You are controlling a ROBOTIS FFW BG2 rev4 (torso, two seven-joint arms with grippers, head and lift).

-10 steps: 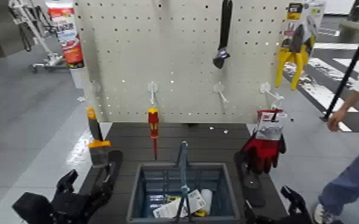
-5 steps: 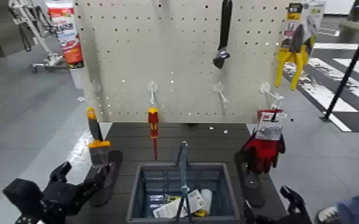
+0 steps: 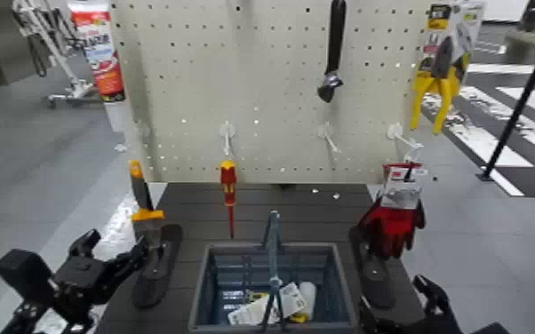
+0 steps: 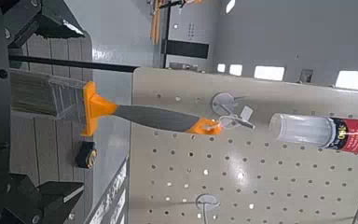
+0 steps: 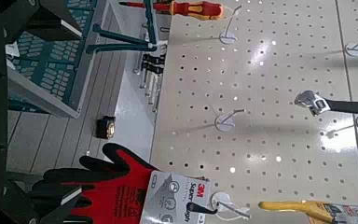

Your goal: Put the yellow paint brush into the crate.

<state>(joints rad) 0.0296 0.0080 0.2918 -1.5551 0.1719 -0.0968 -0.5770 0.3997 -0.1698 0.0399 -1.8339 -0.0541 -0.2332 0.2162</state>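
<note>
The yellow paint brush (image 3: 146, 214) hangs upright at the left end of the pegboard, orange-yellow handle tip up, grey bristles down by the table's left edge. In the left wrist view the brush (image 4: 93, 103) hangs from a white hook. The grey-blue crate (image 3: 207, 282) with its tall hoop handle stands at the table's front middle. My left gripper (image 3: 111, 252) is open and empty, low and to the left of the brush, apart from it; the brush lies in line between its jaws. My right gripper (image 3: 400, 311) is open at the table's front right corner.
A red-and-yellow screwdriver (image 3: 228, 191), red gloves (image 3: 394, 215), a wrench (image 3: 331, 53), yellow pliers (image 3: 438, 84) and a sealant tube (image 3: 99, 53) hang on the pegboard. Two black oblong pads (image 3: 157, 262) lie beside the crate. Packets (image 3: 271, 306) lie inside the crate.
My left arm has drawn back to the left, off the table's front edge. The person at the right has left the view. The brush has not moved.
</note>
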